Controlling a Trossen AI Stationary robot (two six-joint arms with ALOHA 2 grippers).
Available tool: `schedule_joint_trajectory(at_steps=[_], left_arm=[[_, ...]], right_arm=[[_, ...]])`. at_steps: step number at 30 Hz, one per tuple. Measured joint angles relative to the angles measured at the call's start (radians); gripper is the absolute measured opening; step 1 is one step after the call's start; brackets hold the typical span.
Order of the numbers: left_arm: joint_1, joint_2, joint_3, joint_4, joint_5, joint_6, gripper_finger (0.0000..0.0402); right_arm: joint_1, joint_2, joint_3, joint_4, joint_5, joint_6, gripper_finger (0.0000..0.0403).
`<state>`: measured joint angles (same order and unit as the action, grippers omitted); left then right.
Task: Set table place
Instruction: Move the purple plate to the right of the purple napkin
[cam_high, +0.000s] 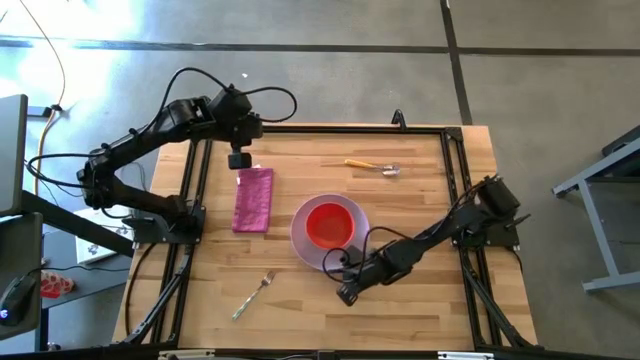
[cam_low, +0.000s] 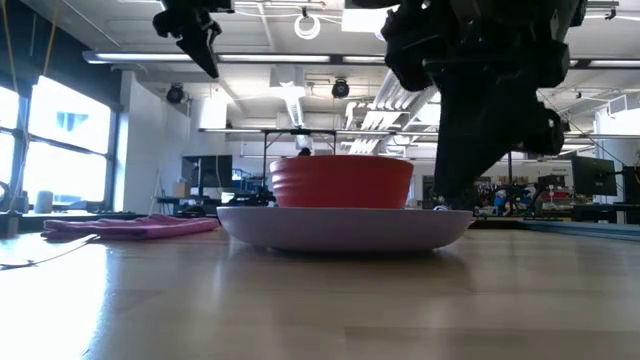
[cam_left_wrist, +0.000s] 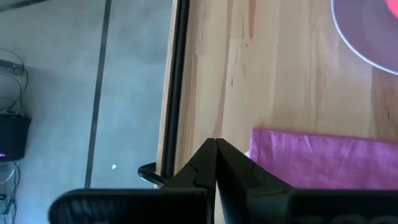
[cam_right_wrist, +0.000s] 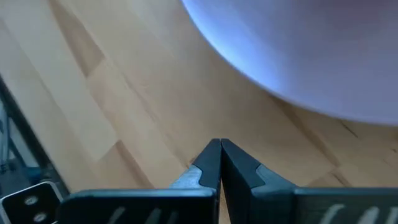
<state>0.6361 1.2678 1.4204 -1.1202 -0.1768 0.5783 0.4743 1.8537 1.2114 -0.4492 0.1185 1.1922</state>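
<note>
High view tells you most of it: the lavender plate (cam_high: 300, 238) sits around the middle of the table (cam_high: 420, 215), a bit toward the near edge, with the red bowl (cam_high: 331, 225) already sitting in it. The magenta napkin (cam_high: 254, 199) lies flat just beside the plate, on its left-edge side, not touching it. The fork (cam_high: 254, 295) is down by the near edge, angled, well apart from the napkin, and the yellow-handled spoon (cam_high: 370, 165) is up by the far edge, also well apart from the plate. So the cutlery looks like what's left to place.

Your right gripper (cam_high: 347, 292) is low over the wood just off the plate's near rim, fingers pressed together and holding nothing. The left gripper (cam_high: 238, 160) hangs above the far end of the napkin, also pinched shut and empty; the low view shows it well up off the table.

If you're going for the fork next, I'd say the right arm is the closer one. Open the fingers before you drop down, since a shut gripper will just shove it along the wood. Line the jaws across the handle, not along it, and come in low because it lies flat. Swing wide of the plate rim on the way; the arm is right next to it and a bump could shift the bowl too.
</note>
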Motion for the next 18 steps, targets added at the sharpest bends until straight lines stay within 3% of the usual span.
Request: schedule_joint_trajectory(at_steps=[18], left_arm=[[-0.001,0.0,0.0,-0.007,0.0,-0.003,0.0]], right_arm=[[-0.111,0.001,-0.01,-0.135,0.07,-0.152,0.0]])
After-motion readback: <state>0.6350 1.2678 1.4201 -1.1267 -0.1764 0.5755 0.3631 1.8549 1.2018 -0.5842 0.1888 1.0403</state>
